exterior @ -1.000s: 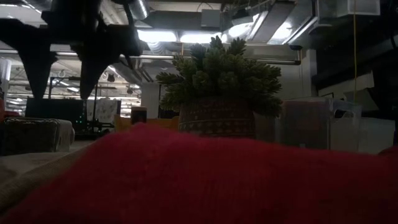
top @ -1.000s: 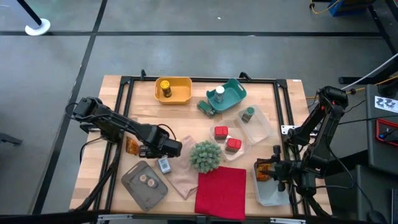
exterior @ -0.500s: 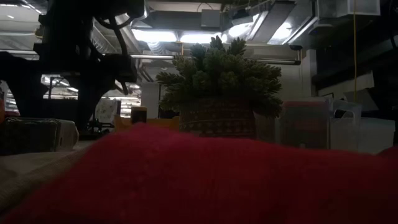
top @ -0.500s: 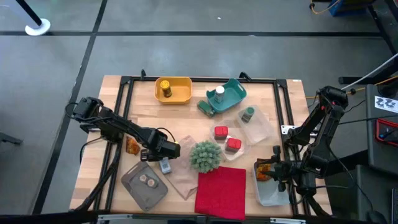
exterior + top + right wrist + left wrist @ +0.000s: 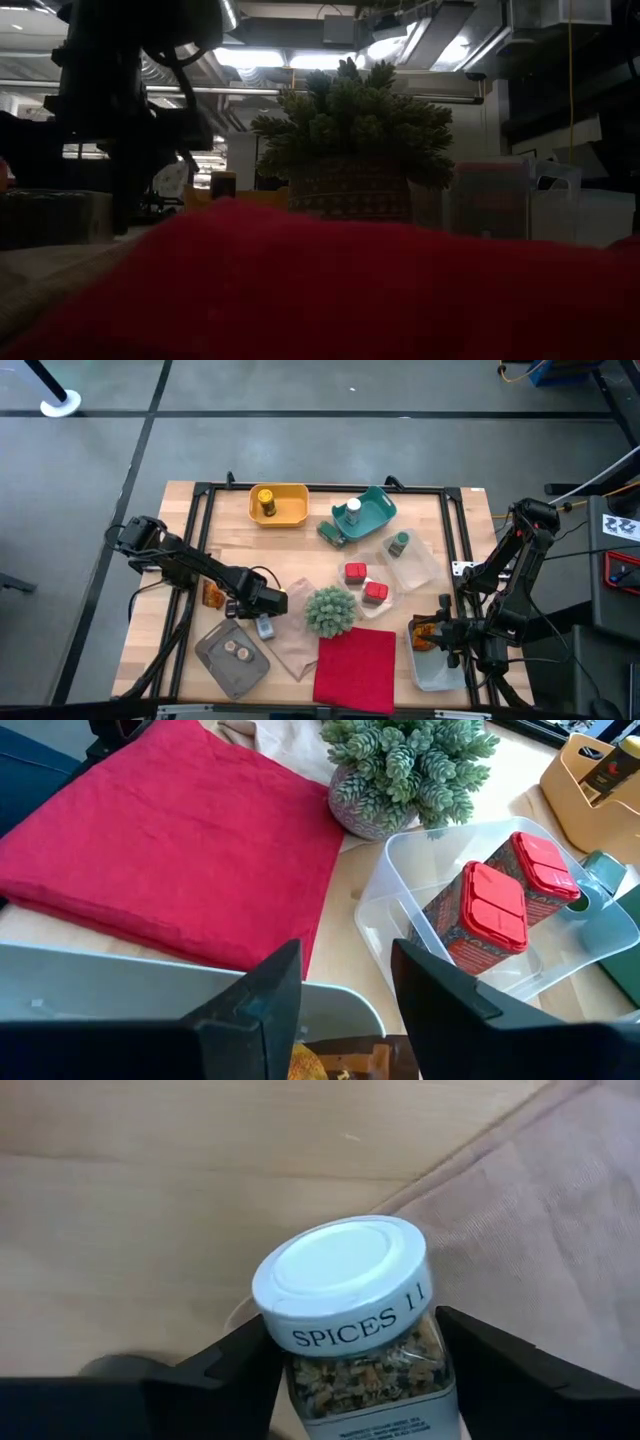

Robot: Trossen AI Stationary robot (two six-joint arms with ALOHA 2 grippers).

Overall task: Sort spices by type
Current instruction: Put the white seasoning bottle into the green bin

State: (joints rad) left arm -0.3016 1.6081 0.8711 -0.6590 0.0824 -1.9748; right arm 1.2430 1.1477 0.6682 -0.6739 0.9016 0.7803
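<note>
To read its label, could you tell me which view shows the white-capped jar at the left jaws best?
The left wrist view: the white-capped jar fills it. The high view shows a speck; the other views, nothing.
</note>
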